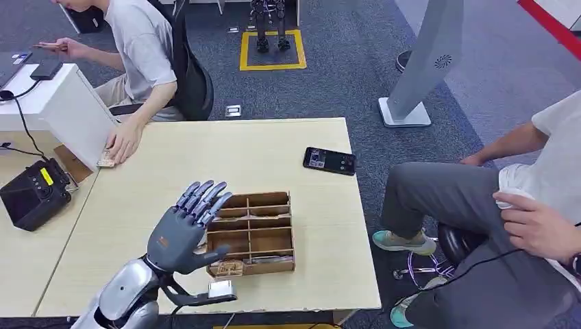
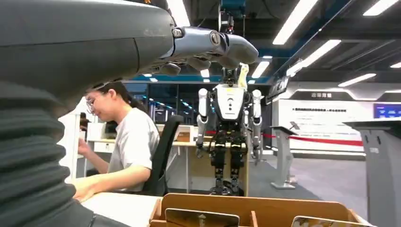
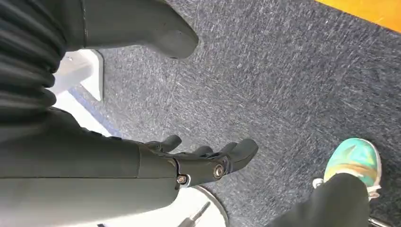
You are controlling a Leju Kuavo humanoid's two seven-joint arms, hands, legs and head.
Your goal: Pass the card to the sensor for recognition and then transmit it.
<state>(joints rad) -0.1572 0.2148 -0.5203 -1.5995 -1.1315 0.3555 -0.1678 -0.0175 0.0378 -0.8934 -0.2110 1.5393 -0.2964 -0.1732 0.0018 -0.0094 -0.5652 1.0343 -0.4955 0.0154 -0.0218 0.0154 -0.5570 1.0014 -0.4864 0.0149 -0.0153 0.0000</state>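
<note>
A wooden compartment box (image 1: 259, 232) stands near the table's front edge, with cards (image 1: 229, 268) lying in its nearest row. My left hand (image 1: 183, 230) hovers over the box's left side, fingers stretched out and apart, holding nothing; its thumb points toward the near row. In the left wrist view the fingers (image 2: 213, 45) reach out above the box's wall (image 2: 255, 206), where a card's edge (image 2: 201, 218) stands up. A black phone (image 1: 329, 160) lies flat at the table's far right. My right hand (image 3: 201, 163) hangs over the carpet, fingers loose and empty.
A seated person at the far left rests a hand on a small card (image 1: 106, 162) beside a white box (image 1: 72, 113). A black handheld device (image 1: 31, 195) sits on the left table. Another person sits close to the table's right edge (image 1: 479, 199).
</note>
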